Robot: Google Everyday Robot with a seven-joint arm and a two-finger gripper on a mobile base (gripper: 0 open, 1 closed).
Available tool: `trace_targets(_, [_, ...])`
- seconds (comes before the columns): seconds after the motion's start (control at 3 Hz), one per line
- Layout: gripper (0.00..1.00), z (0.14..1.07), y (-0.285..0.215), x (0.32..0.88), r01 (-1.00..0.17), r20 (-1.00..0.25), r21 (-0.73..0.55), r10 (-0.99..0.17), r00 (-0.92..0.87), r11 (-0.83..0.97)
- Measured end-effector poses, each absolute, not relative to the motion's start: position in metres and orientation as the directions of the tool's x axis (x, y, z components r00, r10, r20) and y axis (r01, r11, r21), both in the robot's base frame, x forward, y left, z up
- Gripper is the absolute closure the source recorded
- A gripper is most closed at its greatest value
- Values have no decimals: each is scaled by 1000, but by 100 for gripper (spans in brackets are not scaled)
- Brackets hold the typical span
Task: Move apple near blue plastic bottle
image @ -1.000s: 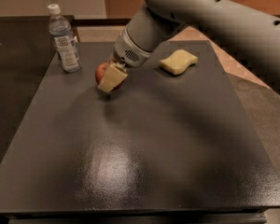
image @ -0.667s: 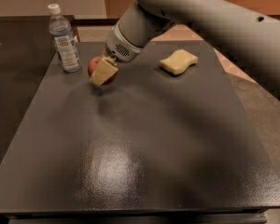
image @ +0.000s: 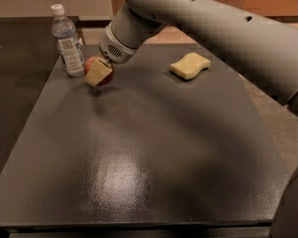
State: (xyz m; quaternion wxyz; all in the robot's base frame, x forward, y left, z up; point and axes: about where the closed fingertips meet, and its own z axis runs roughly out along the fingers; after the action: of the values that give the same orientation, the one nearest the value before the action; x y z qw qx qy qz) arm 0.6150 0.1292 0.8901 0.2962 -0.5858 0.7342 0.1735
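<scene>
Grey arm (image: 213, 24) reaching from upper right, wrist (image: 116, 46) angled down-left, gripper (image: 99, 74) at far left clamped on apple (image: 108, 77)

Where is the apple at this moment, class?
In the camera view, the apple is at the far left of the table, gripped in the jaws of the gripper, just right of the bottle and well left of the sponge.

Apple (image: 108, 78) largely hidden behind the jaws, just beside the blue plastic bottle (image: 68, 39); arm (image: 228, 31) cropped at right.
</scene>
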Motion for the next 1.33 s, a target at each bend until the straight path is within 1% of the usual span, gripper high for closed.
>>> trace_targets(0.33, [100,890,143,623,-964,-635,-120,-765,-108,236])
trace_targets(0.67, [83,885,151,631,-967,-641,-112,-760,-104,228])
trace_targets(1.33, [36,860,157,634,-972,-639,-80,-760,-121,222])
